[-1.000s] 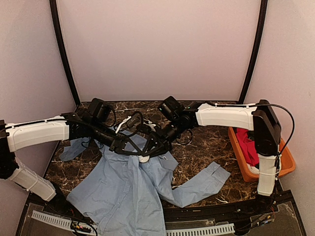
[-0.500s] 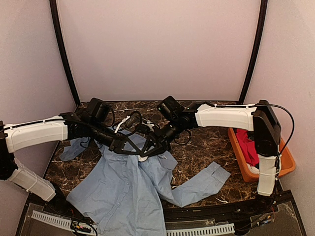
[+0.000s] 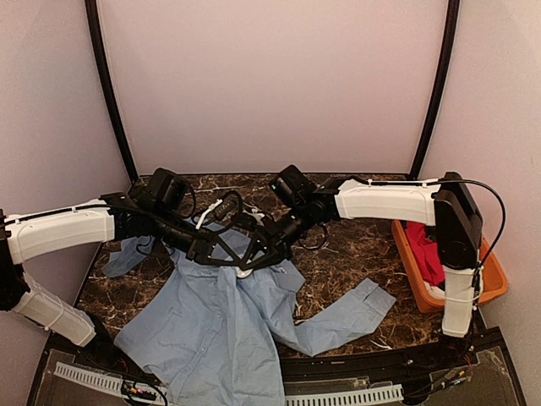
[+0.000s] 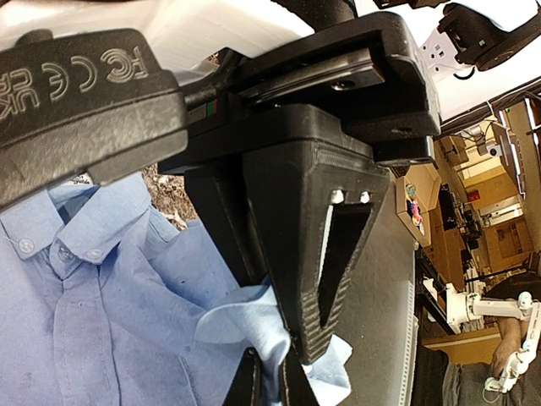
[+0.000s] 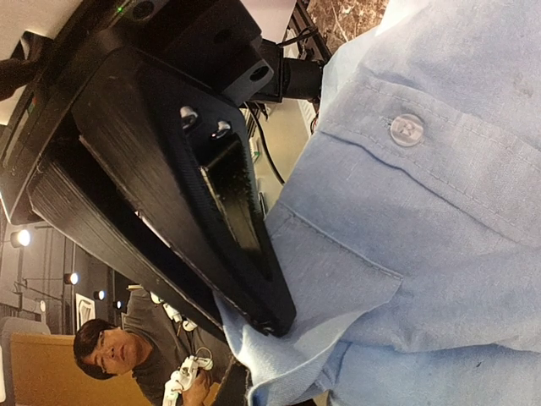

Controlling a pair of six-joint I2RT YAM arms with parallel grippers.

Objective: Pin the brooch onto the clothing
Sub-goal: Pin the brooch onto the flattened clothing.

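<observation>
In the overhead view's centre, the left gripper (image 4: 283,330), clamped shut on a raised fold of the light blue shirt (image 3: 211,330) spread across the marble table (image 3: 355,245), meets the right gripper (image 5: 258,326), likewise closed on cloth near a button (image 5: 407,129), seemingly to hold the fabric taut for pinning. A small white disc (image 3: 244,271), perhaps the brooch, shows beneath their crowded fingertips, which hide the work. At far right, an orange bin (image 3: 414,271) holds a red garment (image 3: 427,249).
</observation>
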